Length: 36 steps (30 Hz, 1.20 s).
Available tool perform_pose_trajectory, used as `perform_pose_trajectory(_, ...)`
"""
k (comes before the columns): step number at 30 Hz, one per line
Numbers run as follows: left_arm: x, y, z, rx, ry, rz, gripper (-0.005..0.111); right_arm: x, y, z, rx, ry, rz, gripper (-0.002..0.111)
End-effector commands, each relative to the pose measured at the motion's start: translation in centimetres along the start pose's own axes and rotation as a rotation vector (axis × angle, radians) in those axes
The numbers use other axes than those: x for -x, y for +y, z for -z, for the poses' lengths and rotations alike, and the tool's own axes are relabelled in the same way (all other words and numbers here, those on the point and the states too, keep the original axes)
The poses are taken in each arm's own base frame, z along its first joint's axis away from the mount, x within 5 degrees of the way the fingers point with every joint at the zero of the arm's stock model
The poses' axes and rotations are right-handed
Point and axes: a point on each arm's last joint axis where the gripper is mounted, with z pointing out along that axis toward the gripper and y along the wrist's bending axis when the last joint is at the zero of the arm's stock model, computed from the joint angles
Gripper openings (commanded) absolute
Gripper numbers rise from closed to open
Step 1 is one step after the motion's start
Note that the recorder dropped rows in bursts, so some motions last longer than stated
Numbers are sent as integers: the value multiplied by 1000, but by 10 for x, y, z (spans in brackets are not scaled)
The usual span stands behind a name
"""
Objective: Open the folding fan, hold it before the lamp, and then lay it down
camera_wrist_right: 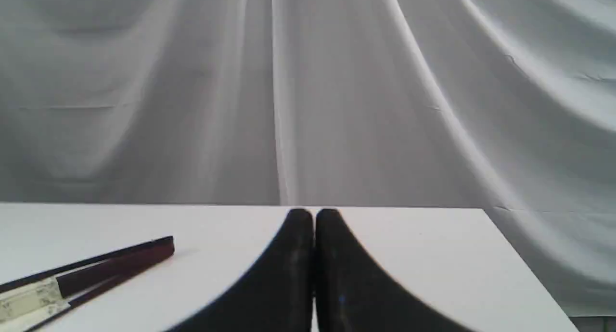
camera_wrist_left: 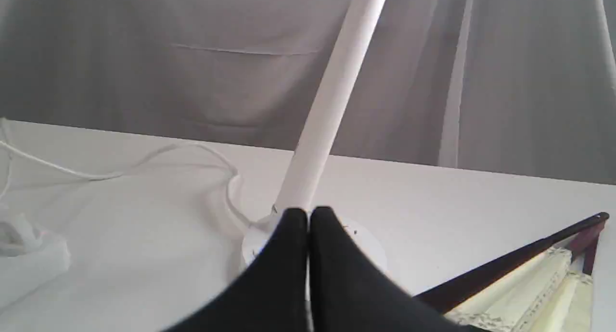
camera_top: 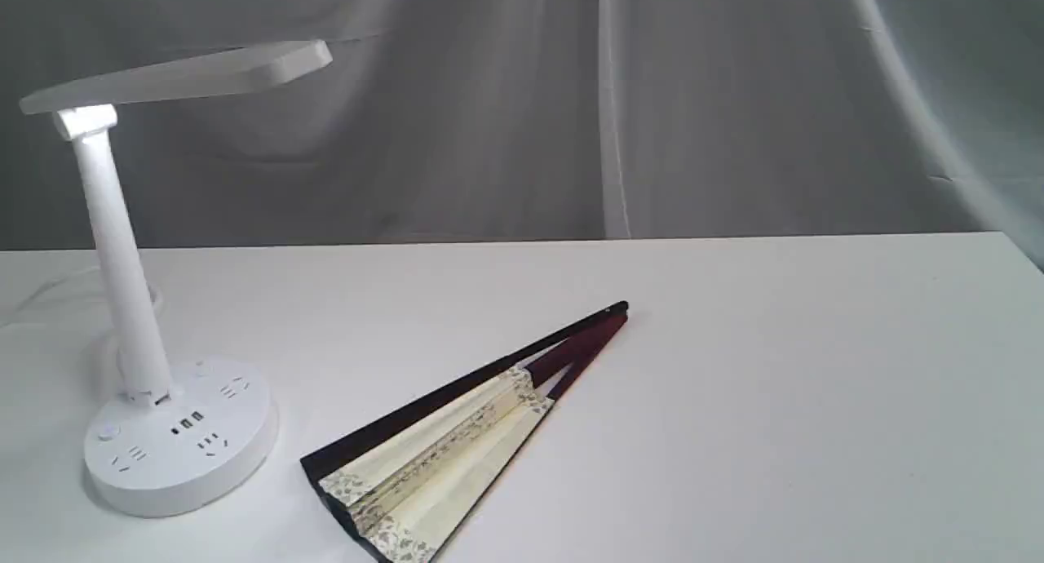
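The folding fan (camera_top: 457,432) lies on the white table (camera_top: 775,367), only slightly spread, its cream pleats and patterned border toward the front and its dark pivot end pointing back right. Part of the fan also shows in the left wrist view (camera_wrist_left: 529,284) and in the right wrist view (camera_wrist_right: 96,269). The white lamp (camera_top: 130,302) stands at the left with its flat head high up; its stem (camera_wrist_left: 327,106) rises just beyond my left gripper (camera_wrist_left: 309,216), which is shut and empty. My right gripper (camera_wrist_right: 314,216) is shut too, empty, to the right of the fan. Neither arm appears in the exterior view.
A white cable (camera_wrist_left: 144,163) loops across the table behind the lamp's base, with a crumpled white bundle (camera_wrist_left: 29,245) at its end. Grey cloth (camera_top: 652,98) hangs behind the table. The table's right edge (camera_wrist_right: 524,264) drops off near my right gripper.
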Motion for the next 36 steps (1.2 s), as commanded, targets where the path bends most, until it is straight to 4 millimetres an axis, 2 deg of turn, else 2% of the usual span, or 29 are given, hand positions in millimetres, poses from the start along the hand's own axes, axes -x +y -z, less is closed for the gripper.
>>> perform_pose_trajectory(1,18,-3,5,-14,-34,16,0,3,0,0,4,-43,-65,0)
perform_pose_trajectory(9,59,-9,24,-25,-31,12,0,2,0,0,6,-22,-194,0)
perform_pose_trajectory(13,79,-13,37,-33,-30,12,0,25,1,4,19,-29,-194,0)
perform_pose_trajectory(22,100,-18,56,-54,-3,27,0,63,4,19,52,74,-177,0)
perform_pose_trajectory(27,102,-18,55,-56,5,114,0,76,5,25,57,60,-165,0)
perform_pose_trajectory(30,103,-19,45,-51,86,124,0,75,5,20,58,84,-174,0)
perform_pose_trajectory(36,111,-21,22,-29,234,128,0,71,10,6,96,186,-301,0)
